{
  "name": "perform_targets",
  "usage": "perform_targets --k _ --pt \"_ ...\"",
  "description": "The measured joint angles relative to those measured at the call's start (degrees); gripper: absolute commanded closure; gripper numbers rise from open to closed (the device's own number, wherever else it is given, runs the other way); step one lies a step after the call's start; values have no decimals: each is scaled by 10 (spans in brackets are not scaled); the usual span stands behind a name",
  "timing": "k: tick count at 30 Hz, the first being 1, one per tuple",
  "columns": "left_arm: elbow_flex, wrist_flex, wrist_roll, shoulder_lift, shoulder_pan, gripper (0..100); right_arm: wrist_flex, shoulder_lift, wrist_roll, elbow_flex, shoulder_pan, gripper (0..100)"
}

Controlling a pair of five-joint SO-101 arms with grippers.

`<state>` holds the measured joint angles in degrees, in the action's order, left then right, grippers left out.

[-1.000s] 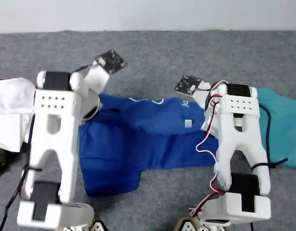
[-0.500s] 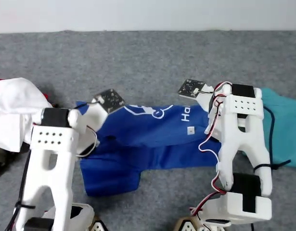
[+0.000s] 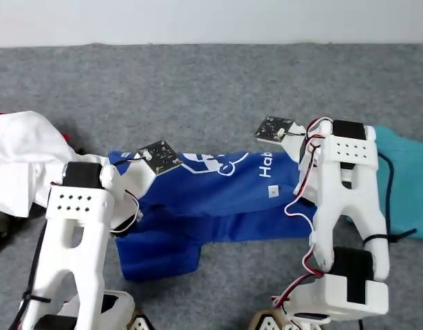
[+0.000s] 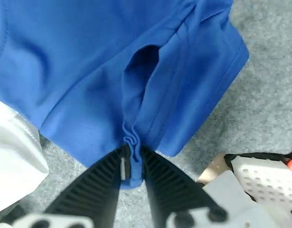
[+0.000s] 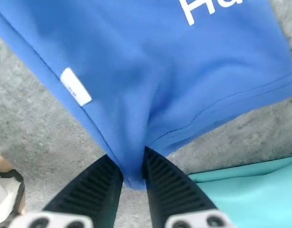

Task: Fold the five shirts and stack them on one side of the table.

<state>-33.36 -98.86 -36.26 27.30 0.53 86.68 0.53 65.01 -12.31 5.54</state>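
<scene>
So, over the last second both arms pull back toward 6 o'clock, the left one farthest, and the blue shirt (image 3: 218,199) comes with them. White print now faces up along its 12 o'clock edge; a second ago almost none showed. My read: the far edge is being carried over for the first fold and is not laid down yet.

The shirt sits mid-worktop (image 3: 232,82), still gripped at both ends. A bunched white shirt (image 3: 18,158) lies at 9 o'clock and a teal shirt (image 3: 404,185) at 3 o'clock. No stack visible, so the task looks early.

View differences:
- Left wrist: left end effector (image 4: 131,156) pinches a small pleat of blue cloth, jaws nearly closed on it.
- Right wrist: right end effector (image 5: 133,166) pinches the blue edge the same way. There is a white tag (image 5: 75,86) near the grip, and the teal shirt is just beside.
- High view: the white gripper bodies hide both pinches, but it alone gives the layout and the near sleeve hanging out at 7 o'clock.
</scene>
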Motion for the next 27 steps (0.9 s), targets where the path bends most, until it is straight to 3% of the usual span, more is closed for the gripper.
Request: perform_targets --k 4,13,16,20,23,27 --pt "-2 -1 0 48 0 779 31 0 0 0 11 720" --pt "-13 -4 0 172 -6 777 59 0 0 47 37 713" --pt "-13 -4 23 172 -6 843 59 0 -5 64 38 716" --pt "-16 47 62 172 -6 989 48 0 -82 71 29 837" --pt "-23 86 104 145 -6 987 26 0 -149 71 -8 982" --pt "-24 117 145 60 -5 987 12 -1 -219 71 -50 967"
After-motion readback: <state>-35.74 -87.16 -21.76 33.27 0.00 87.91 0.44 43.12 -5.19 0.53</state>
